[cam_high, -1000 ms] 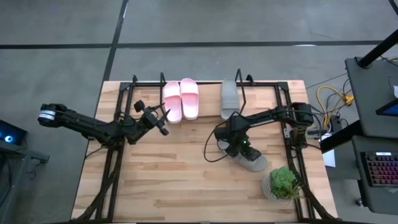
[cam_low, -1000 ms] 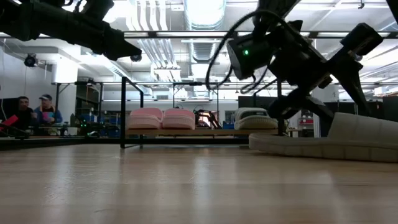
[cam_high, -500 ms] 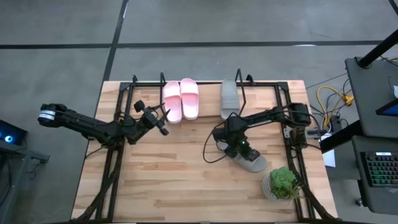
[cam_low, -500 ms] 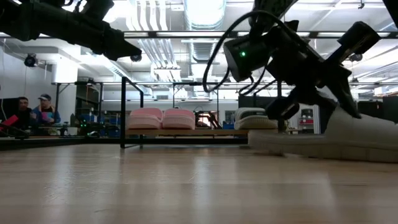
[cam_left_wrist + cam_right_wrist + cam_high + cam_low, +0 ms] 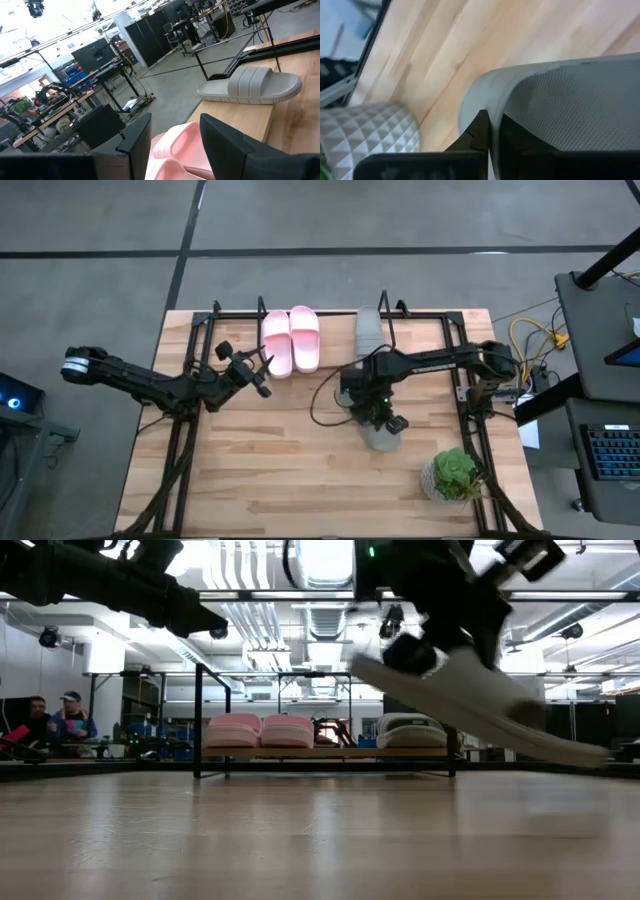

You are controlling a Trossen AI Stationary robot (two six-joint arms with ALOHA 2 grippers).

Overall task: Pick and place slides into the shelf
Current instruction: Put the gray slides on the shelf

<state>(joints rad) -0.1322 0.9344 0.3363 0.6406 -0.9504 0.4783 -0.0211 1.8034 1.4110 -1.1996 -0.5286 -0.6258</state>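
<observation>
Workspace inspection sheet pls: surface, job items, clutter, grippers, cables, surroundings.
Surface: wooden table, bare planks in front.
Job's things: two pink slides side by side on the shelf; one grey slide on the shelf beside them; second grey slide lifted off the table, tilted.
Clutter: small potted plant near the table's right front corner.
Grippers: right gripper shut on the second grey slide's edge, above mid-table; left gripper fingers open, empty, near the pink slides.
Cables: black cable looping off the right arm; yellow cables beyond the table's right side.
Surroundings: two people far behind, workbenches, keyboard at right.
</observation>
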